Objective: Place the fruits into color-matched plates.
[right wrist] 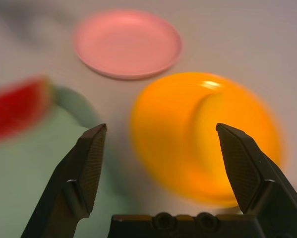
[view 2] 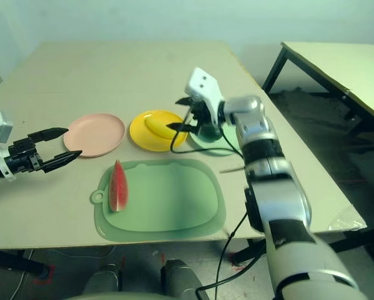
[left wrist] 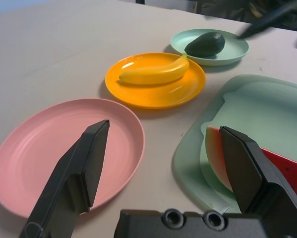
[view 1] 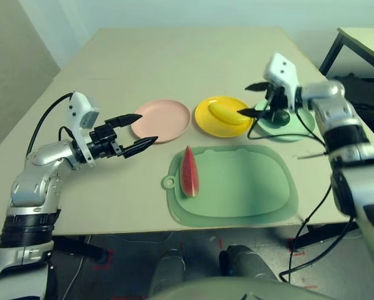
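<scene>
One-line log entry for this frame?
banana in yellow plate | avocado in green plate | watermelon wedge on mat | pink plate empty | left gripper open | right gripper open

The pink plate [view 1: 161,120] is taken as landmark. Its surface is unoccupied and open from above. Just to its left, the left gripper [view 1: 137,132] hangs with fingers spread. Nearer the robot, the watermelon wedge [view 1: 189,171] stands on the green mat [view 1: 249,187], reachable from above. To its right, the yellow plate [view 1: 222,116] is occupied by the banana [view 1: 227,112]; beyond, the right gripper [view 1: 254,99], fingers apart, crowds the mint plate [view 1: 293,128] and avocado [view 1: 279,116].
</scene>
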Motion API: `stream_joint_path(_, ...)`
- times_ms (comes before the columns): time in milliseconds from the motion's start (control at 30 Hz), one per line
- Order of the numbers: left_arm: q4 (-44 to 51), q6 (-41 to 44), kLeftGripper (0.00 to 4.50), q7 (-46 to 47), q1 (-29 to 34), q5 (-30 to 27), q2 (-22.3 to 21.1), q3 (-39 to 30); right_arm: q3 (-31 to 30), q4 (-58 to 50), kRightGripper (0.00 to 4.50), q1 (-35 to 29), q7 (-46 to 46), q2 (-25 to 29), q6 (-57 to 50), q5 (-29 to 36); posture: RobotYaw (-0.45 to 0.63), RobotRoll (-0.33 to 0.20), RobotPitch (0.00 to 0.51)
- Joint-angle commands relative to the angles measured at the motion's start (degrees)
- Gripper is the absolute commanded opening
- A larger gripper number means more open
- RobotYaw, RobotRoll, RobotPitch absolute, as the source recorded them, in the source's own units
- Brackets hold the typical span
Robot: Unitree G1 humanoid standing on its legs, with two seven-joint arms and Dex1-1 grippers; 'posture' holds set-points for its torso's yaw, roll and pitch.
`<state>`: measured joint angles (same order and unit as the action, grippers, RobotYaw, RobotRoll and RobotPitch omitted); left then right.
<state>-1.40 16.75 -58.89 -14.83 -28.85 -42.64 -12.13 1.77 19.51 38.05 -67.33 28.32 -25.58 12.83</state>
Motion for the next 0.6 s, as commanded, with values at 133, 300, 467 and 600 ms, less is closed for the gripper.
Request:
stream_joint_path(133,-2.62,-2.17,4.5,-0.1,1.25,2.46,1.62,1.66,10.8,-11.66,4.44,-13.92,6.56,-0.26,-3.76,10.2,-0.13,0.0,0.054)
stream_joint_path(300,-5.5,-3.89,4.5,-0.06,2.77,3.11,2.79,1.17,12.47,-5.34,4.44,-21.48,0.92,1.67,9.95,10.45,-0.14,0.0,0.052)
stream_joint_path(467,-7.89,-6.29,4.5,-1.54,4.06,4.29,2.8,2.0,10.61,0.55,4.44,-23.9,-11.88,3.48,24.51,11.29,-0.13,0.0,0.043)
stream_joint_path(600,-9.55,-11.03,4.5,-5.41,2.02,8.49,0.41,5.05,9.78,7.98,4.44,-22.02,-21.6,5.59,29.49,12.29,-0.12,0.0,0.04)
